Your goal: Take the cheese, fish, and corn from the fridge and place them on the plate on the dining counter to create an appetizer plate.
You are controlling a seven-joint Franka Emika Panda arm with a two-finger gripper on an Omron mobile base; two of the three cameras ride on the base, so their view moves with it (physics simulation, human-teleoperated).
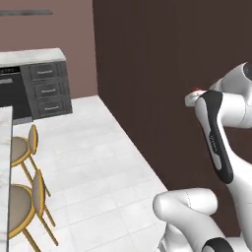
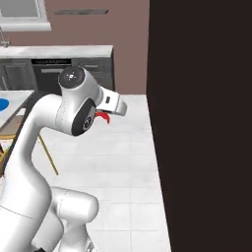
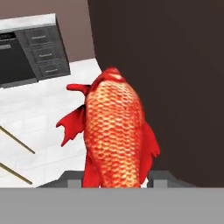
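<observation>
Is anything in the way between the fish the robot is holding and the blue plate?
The fish is in the gripper. Toward the plate, at the right base view's left edge, the robot's own white arm crosses; otherwise open floor.

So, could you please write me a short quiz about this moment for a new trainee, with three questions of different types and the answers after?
1. True or false: the gripper is shut on the fish.
2. Multiple choice: the stools beside the dining counter have frames of which colour? A. black B. yellow C. blue
3. Fill in the missing word: in the right base view, part of the blue ____ shows on the dining counter at the left edge.

Key
1. True; the red-orange fish sits between the fingertips in the hand view.
2. B
3. plate
</observation>
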